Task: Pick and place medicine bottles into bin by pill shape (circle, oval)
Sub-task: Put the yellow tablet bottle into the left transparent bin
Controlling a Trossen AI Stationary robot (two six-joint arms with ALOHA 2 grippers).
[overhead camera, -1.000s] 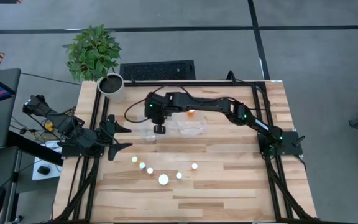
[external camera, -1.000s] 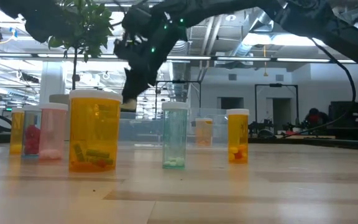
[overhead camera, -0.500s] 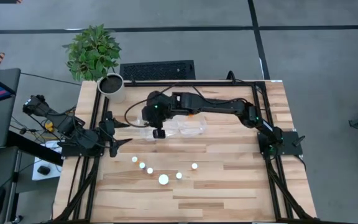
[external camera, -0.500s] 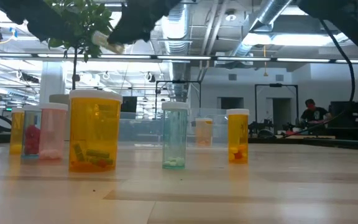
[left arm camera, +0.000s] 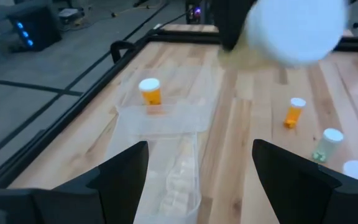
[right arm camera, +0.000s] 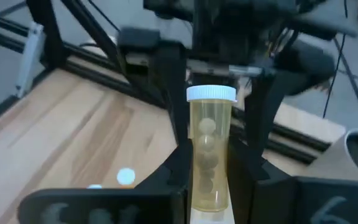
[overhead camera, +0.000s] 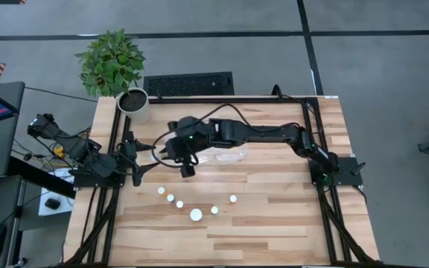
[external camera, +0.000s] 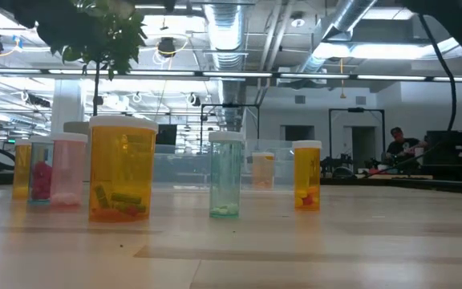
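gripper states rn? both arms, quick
Left gripper: open, empty, at the table's left edge near the bin.
Right gripper: shut on a medicine bottle, held above the table.

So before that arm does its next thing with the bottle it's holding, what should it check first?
1. Grip: right gripper is shut on the bottle, cap on. Ok.
2. Pill shape: the pills inside look round, though blurred. Probably ok.
3. Bin in reach: it lies under the right arm. Ok.
4. Room in the bin: one bottle stands in one compartment; the rest looks free. Ok.
5. Left gripper clearance: open, close beside the held bottle. Cannot tell.
6. Which compartment takes round pills: no label seen. Cannot tell.
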